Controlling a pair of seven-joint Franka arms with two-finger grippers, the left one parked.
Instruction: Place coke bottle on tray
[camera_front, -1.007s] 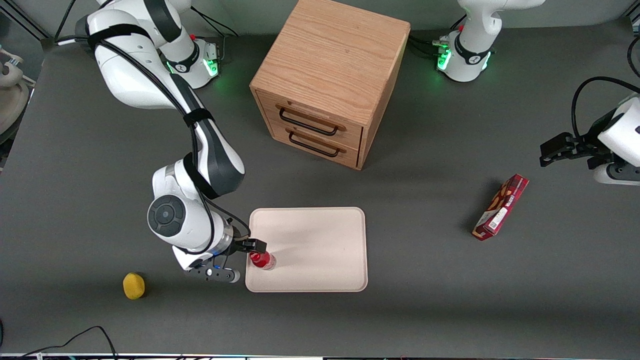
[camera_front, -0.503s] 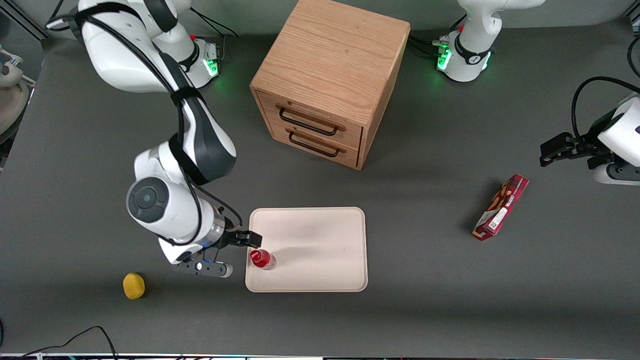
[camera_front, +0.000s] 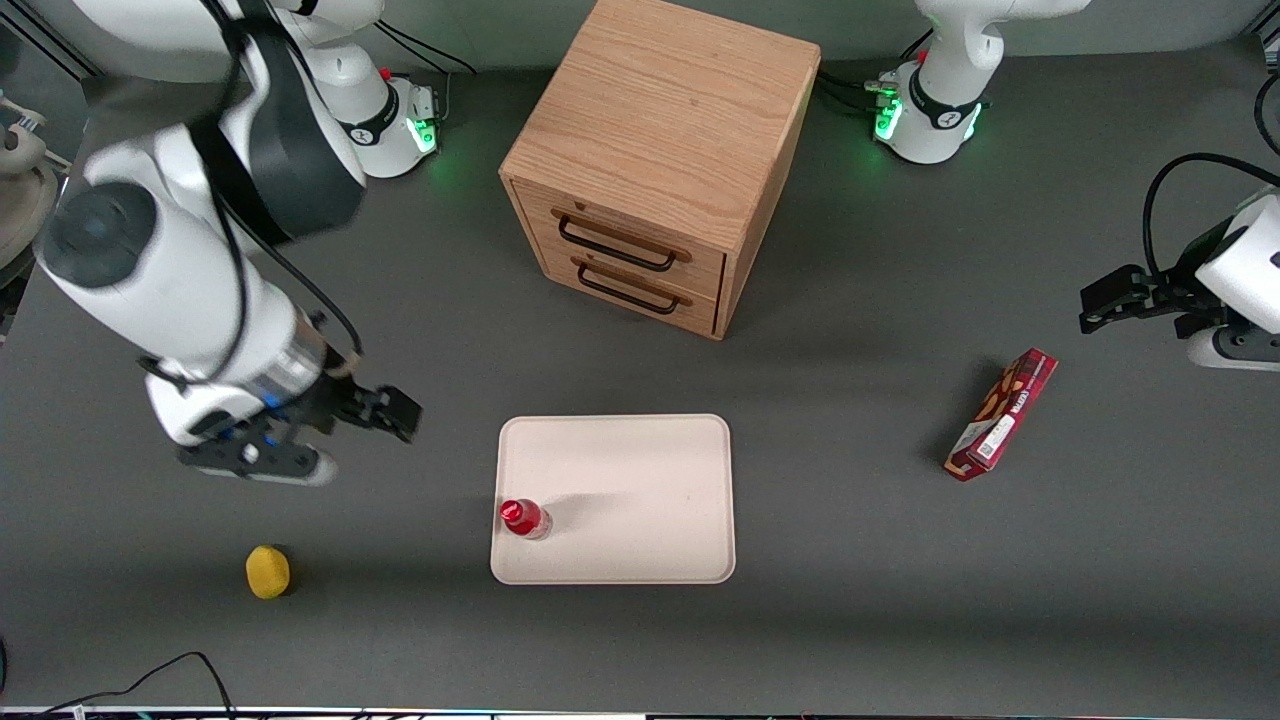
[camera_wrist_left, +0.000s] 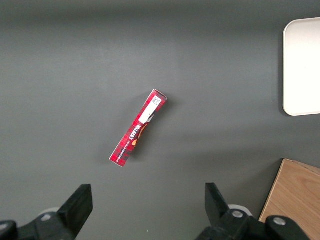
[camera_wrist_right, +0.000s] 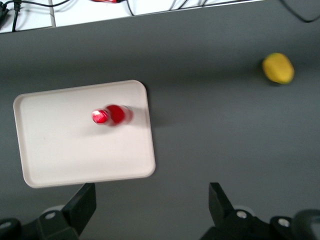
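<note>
The coke bottle (camera_front: 524, 519), small and red with a red cap, stands upright on the pale cream tray (camera_front: 640, 470), near the tray's corner closest to the front camera at the working arm's end. It also shows in the right wrist view (camera_wrist_right: 112, 115), on the tray (camera_wrist_right: 60, 150). My gripper (camera_front: 385, 412) is open and empty, raised above the bare table, off the tray toward the working arm's end and farther from the front camera than the bottle. In the right wrist view its fingers (camera_wrist_right: 82, 202) stand wide apart over the table.
A wooden two-drawer cabinet (camera_front: 655, 160) stands farther from the front camera than the tray. A yellow lemon-like object (camera_front: 268, 572) lies toward the working arm's end, also in the right wrist view (camera_wrist_right: 278, 68). A red snack box (camera_front: 1001, 414) lies toward the parked arm's end.
My gripper let go of the bottle, which stays standing on the tray. The arm rose and drew away from the tray toward the working arm's end.
</note>
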